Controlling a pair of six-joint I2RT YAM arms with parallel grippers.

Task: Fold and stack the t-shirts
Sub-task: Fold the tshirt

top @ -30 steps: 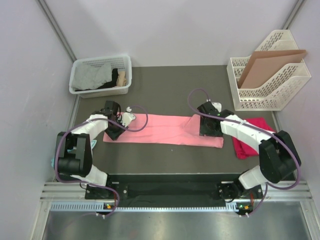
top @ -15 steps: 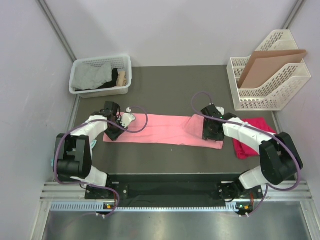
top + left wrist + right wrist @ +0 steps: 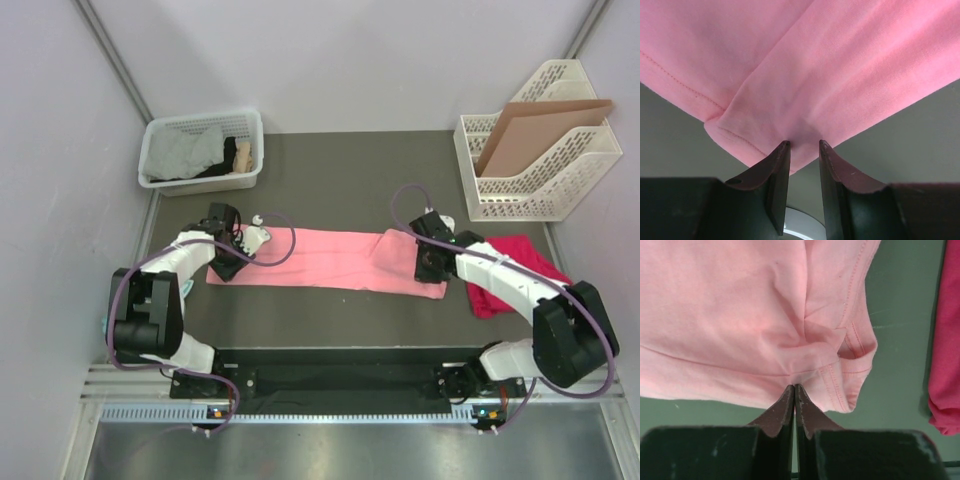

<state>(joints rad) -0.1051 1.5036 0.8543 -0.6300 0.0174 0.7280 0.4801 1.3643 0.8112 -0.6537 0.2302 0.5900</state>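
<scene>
The light pink t-shirt [image 3: 320, 258] lies as a long folded strip across the dark table. My left gripper [image 3: 228, 262] is at its left end. In the left wrist view the gripper [image 3: 802, 144] has its jaws narrowed, with the pink cloth [image 3: 815, 65] lying flat between the tips. My right gripper [image 3: 432, 265] sits at the strip's right end. In the right wrist view this gripper [image 3: 794, 386] is shut on the pink edge [image 3: 740, 315], and creases run to the tips. The magenta-red t-shirt [image 3: 490, 295] lies crumpled to the right, partly under the right arm, and shows again [image 3: 945, 365].
A white basket [image 3: 200, 150] holding grey cloth stands at the back left. A white file rack [image 3: 535, 190] with a brown cardboard sheet [image 3: 540, 135] stands at the back right. Walls close in on both sides.
My right gripper slid right along the pink t-shirt to its right end and closed its jaws on the cloth. The left gripper stayed put.
</scene>
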